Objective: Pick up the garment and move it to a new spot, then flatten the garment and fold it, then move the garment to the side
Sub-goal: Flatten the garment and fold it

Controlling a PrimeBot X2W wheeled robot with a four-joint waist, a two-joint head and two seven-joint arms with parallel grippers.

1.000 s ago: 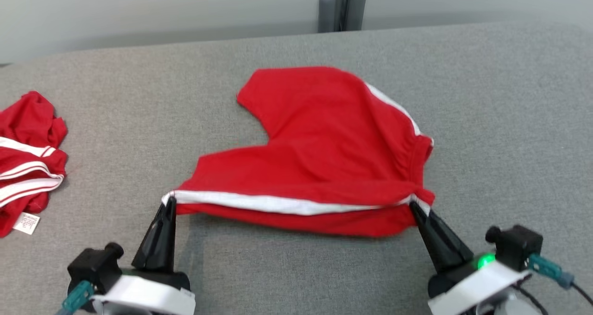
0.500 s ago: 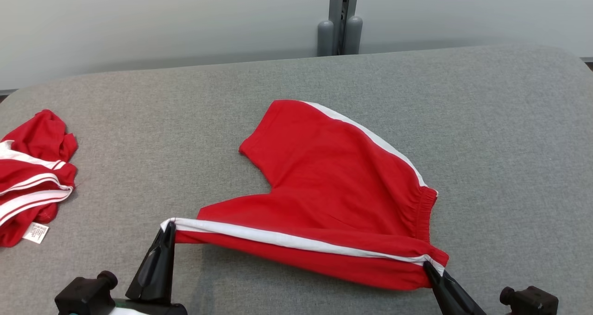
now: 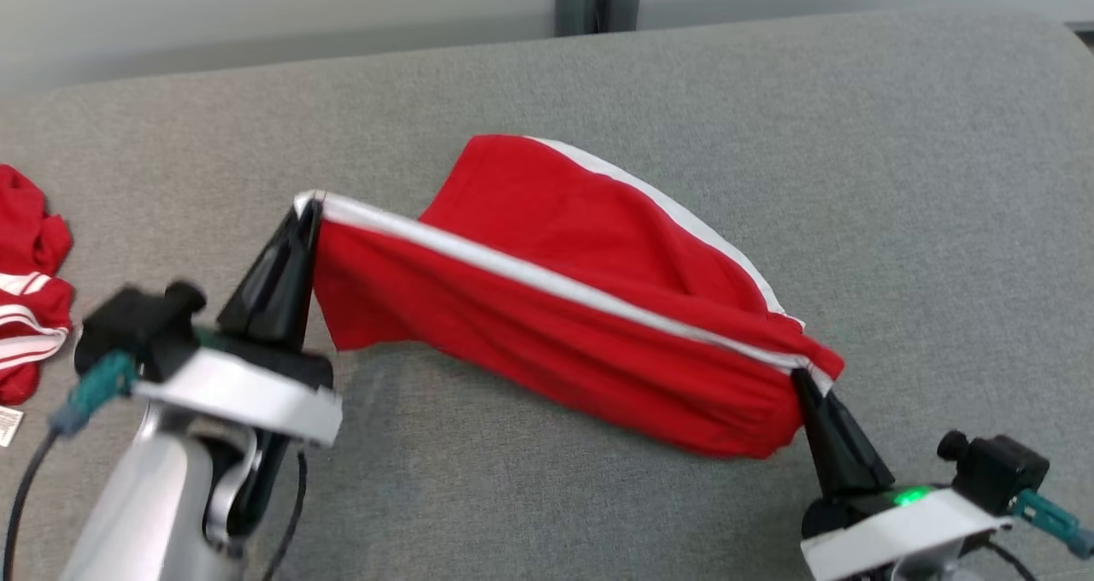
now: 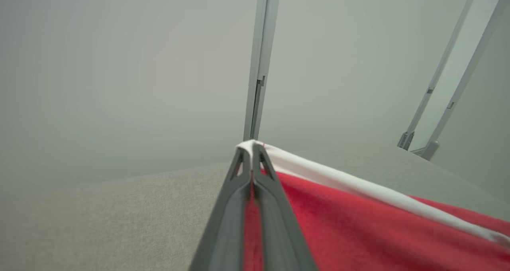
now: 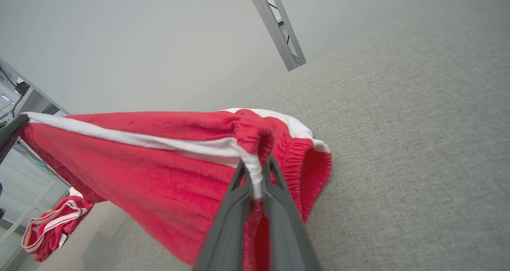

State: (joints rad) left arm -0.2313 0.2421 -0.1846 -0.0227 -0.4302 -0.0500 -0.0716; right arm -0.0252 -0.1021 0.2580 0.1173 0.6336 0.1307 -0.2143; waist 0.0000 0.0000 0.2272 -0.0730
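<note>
Garment (image 3: 555,333) stretched left-to-right, waistband end right | left gripper (image 3: 309,209) clamped on leg hem | right gripper (image 3: 800,378) clamped on waistband

Soft, even light, a faint shadow under the garment (image 3: 555,342), head view slightly blurred.

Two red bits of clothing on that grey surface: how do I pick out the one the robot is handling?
Look to the middle of the wide grey padded surface. The red shorts there are stretched between the left hand and right hand, each pinching an end of the white side stripe. The other red garment lies crumpled at the left edge.
</note>
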